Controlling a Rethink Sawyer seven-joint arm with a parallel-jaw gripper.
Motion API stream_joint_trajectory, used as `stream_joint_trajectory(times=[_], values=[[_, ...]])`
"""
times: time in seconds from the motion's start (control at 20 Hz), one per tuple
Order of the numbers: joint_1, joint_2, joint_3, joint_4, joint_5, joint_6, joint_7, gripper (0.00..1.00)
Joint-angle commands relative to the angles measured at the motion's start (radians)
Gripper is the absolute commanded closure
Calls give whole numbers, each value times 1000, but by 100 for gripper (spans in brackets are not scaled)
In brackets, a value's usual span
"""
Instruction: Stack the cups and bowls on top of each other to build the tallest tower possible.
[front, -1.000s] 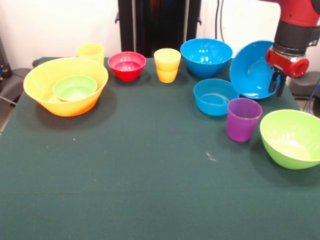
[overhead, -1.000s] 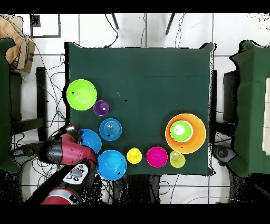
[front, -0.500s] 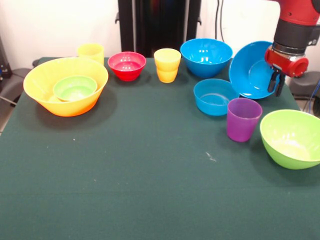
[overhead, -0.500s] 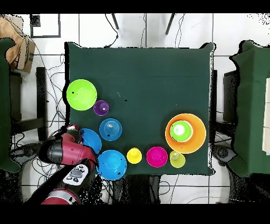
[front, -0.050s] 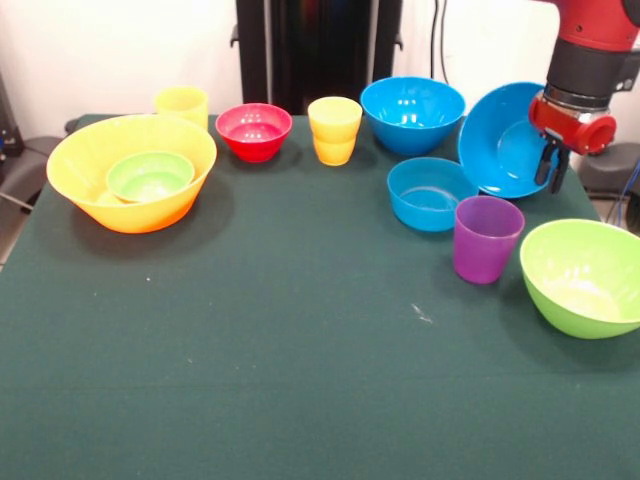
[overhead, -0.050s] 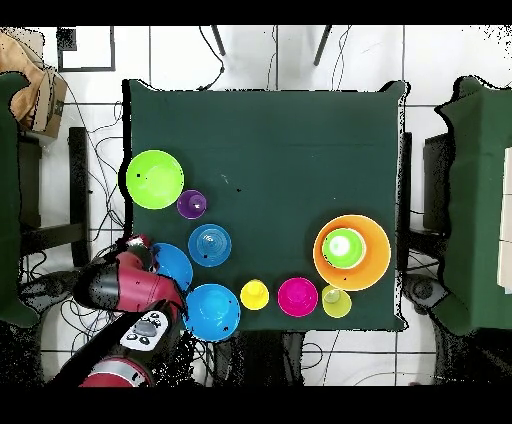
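Gripper (front, -0.050s: 553, 166) is clamped on the rim of a large blue bowl (front, -0.050s: 505, 140), one finger inside and one outside as far as the front view shows; the bowl hangs tilted almost on edge, opening turned toward the table's middle, bottom edge close to the cloth or just off it, can't tell which. In the overhead view the gripper (overhead, -0.050s: 140, 247) sits at the table's edge with the held bowl (overhead, -0.050s: 176, 263) peeking out beside the arm. The relation that matters: the tower base, the huge orange-yellow bowl (front, -0.050s: 131, 171) with the small green bowl (front, -0.050s: 150, 175) nested in it, lies well apart from the gripper, clear across the table's width. My read: the carry is one long sideways traverse, and the bowl must be levelled before it drops in. Between gripper and base stand the shallow blue bowl (front, -0.050s: 431, 193), just beside the held one, then the second large blue bowl (front, -0.050s: 412, 113), a yellow cup (front, -0.050s: 334, 129), the small red bowl (front, -0.050s: 253, 130) and the other yellow cup (front, -0.050s: 182, 104). The purple cup (front, -0.050s: 486, 238) and lime green bowl (front, -0.050s: 583, 275) sit on the gripper's near side, away from that line. Risk: a low traverse clips the cups. The held bowl is glossy, thin-walled plastic; a rim pinch may let it swing.
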Motion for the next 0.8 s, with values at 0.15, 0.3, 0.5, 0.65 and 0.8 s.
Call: stream_joint_trajectory(times=[0.15, 0.3, 0.5, 0.65, 0.8], values=[[-51, -283, 34, 106, -13, 244, 127, 100], [-71, -358, 24, 147, -35, 307, 97, 100], [-141, -420, 86, 223, -35, 287, 53, 100], [-151, -460, 78, 246, -46, 313, 37, 100], [-186, -461, 124, 270, -45, 278, 27, 100]])
